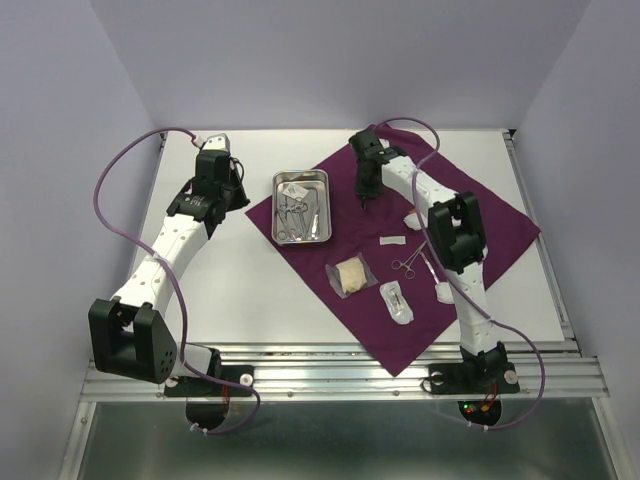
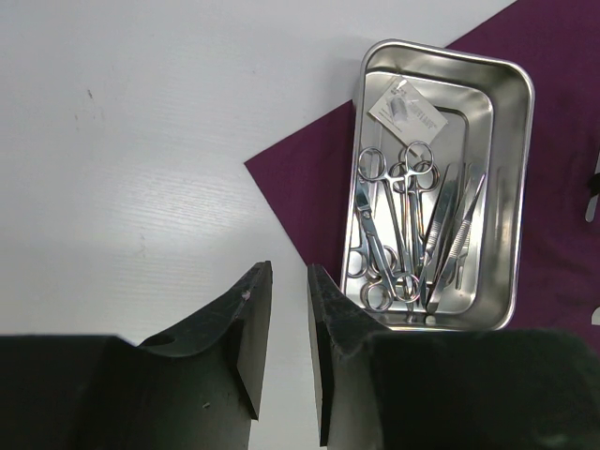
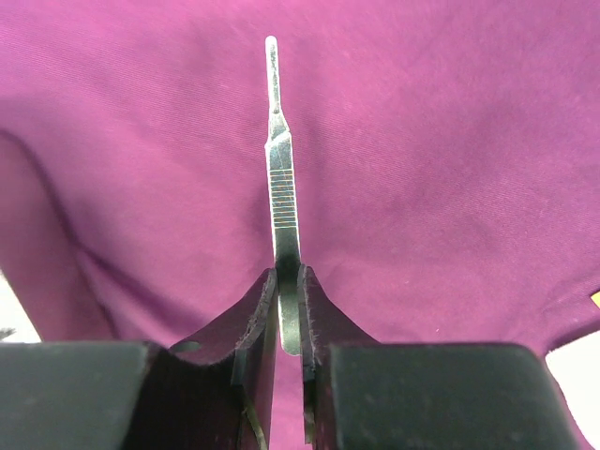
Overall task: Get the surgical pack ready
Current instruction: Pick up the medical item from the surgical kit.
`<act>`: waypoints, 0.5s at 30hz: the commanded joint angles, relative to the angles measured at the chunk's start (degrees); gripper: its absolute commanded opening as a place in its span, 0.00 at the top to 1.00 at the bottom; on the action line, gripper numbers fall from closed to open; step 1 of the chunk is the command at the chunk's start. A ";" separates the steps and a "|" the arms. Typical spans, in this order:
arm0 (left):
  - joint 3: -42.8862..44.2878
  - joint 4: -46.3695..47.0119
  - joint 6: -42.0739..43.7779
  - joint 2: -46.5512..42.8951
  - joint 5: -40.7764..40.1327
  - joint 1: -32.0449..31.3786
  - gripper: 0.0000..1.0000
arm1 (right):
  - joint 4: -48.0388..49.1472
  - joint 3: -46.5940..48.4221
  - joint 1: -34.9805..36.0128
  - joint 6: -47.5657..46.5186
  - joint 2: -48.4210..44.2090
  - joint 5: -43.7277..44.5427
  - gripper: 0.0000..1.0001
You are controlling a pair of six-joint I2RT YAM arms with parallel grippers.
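Pinching steel handle (image 3: 281,187), right end effector (image 3: 287,277) over cloth (image 3: 450,141), packet (image 2: 405,105) print unreadable

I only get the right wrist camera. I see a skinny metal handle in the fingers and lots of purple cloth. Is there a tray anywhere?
Observer: Yes. A steel tray sits on the left corner of the cloth, just left of the right gripper that holds your metal handle.
Operator: What's inside it?
Observer: Ring-handled scissors, tweezers and a small packet.
Operator: What's the other arm doing?
Observer: The left gripper hangs over bare table left of the tray, with its fingers a little apart and holding nothing.
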 commanded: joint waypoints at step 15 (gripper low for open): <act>1.24 0.75 0.40 -0.35 -0.79 0.27 0.67 | 0.15 7.86 7.11 -0.07 -5.95 -3.03 0.98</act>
